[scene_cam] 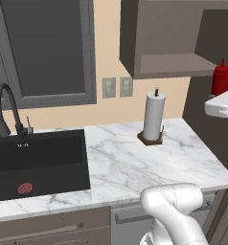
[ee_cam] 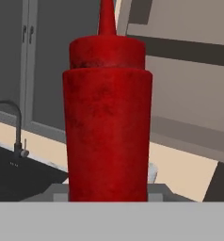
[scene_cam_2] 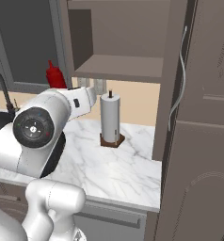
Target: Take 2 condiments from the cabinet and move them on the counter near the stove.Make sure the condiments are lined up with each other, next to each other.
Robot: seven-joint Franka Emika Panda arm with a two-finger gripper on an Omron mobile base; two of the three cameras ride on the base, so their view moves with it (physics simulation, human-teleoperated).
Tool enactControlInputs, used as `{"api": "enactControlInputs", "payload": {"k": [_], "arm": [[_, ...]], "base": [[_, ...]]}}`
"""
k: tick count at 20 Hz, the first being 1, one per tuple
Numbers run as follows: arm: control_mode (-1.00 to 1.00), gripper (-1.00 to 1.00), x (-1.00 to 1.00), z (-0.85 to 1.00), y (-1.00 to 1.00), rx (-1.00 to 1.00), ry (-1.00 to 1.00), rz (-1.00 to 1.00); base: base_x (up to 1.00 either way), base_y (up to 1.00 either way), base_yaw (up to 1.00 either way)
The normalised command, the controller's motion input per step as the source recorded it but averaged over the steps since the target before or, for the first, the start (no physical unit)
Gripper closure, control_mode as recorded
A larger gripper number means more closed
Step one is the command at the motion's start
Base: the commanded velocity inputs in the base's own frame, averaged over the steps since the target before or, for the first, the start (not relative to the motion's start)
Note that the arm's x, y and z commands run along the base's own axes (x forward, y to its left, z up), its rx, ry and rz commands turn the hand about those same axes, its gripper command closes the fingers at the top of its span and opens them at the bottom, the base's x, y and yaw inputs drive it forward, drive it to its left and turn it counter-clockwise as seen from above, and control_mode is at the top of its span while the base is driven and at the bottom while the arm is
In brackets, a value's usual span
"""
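The red squeeze bottle (ee_cam: 107,117) stands upright in my pincer, pinched and held in the air beside the open cabinet (scene_cam: 173,43), above the marble bench (scene_cam: 135,158) with its paper-towel roll (scene_cam: 153,117).

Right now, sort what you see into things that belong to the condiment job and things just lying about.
Belongs to the job:
- red squeeze bottle, upright, close in front of the hand camera
- cabinet, its shelf niche open
- gripper around the bottle's base

Just lying about:
- paper-towel roll on the marble counter
- black sink and faucet
- wall outlets
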Motion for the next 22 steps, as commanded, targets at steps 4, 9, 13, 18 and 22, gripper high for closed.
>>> {"api": "enactControlInputs", "payload": {"k": [4, 9, 13, 18, 22], "arm": [[-1.0, 1.0, -0.01, -0.06, 0.2, 0.0, 0.0, 0.0], [-1.0, 1.0, 0.0, -0.14, 0.17, 0.0, 0.0, 0.0], [-1.0, 1.0, -0.03, -0.19, 0.22, 0.0, 0.0, 0.0], [-1.0, 1.0, 0.0, -0.15, 0.12, 0.0, 0.0, 0.0], [-1.0, 1.0, 0.0, -0.05, 0.0, 0.0, 0.0, 0.0]], "base": [[0.0, 0.0, 0.0], [0.0, 0.0, 0.0], [0.0, 0.0, 0.0], [0.0, 0.0, 0.0], [0.0, 0.0, 0.0]]}}
